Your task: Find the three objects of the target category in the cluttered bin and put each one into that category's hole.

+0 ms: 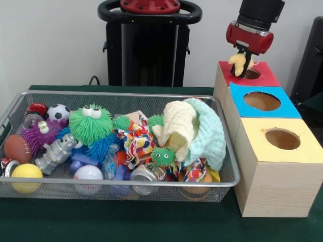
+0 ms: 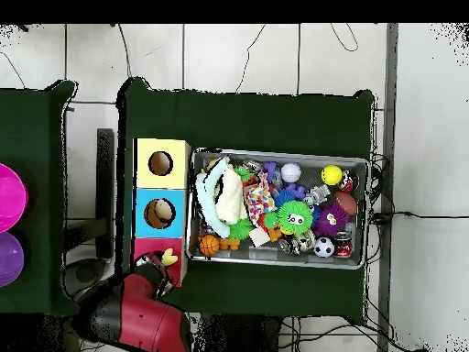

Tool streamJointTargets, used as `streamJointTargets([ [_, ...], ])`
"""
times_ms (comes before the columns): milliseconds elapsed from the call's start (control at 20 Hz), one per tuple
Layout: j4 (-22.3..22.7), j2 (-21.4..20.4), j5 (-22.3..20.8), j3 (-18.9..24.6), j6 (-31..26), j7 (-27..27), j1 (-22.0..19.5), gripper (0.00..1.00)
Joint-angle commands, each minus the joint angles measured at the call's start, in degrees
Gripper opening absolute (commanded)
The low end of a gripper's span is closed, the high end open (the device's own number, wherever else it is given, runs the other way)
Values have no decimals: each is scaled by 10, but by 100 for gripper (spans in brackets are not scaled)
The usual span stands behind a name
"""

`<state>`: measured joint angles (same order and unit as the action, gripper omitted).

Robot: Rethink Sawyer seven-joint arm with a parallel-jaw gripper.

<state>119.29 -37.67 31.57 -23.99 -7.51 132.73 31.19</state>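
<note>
My gripper (image 1: 244, 64) hangs just above the red-topped wooden box (image 1: 267, 75) and is shut on a small yellow soft thing (image 1: 239, 61). It holds this right over the near rim of the round hole (image 1: 252, 74). In the overhead view the gripper (image 2: 169, 259) and the yellow thing (image 2: 170, 256) sit over the red top (image 2: 147, 247); the hole is hidden under them. The wire-mesh bin (image 1: 121, 94) lies left of the boxes, full of toys, balls, cans and cloths. It also shows in the overhead view (image 2: 275, 154).
A blue-topped box (image 1: 282, 107) and a yellow-topped box (image 1: 262, 146) stand in a row in front of the red one. The bin holds a green fuzzy ball (image 1: 91, 123), a white and mint cloth (image 1: 194, 128) and a yellow ball (image 1: 26, 174). The pedestal (image 1: 149, 45) stands behind.
</note>
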Motion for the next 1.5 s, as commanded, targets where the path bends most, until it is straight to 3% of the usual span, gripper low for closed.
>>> streamJointTargets([
  [50,30,-11,24,77,-63,123,-15,0],
  [750,29,-12,31,82,-71,136,-11,0],
  [1300,10,5,11,57,-134,126,-2,0],
  [1500,15,4,10,64,-130,120,-9,0],
])
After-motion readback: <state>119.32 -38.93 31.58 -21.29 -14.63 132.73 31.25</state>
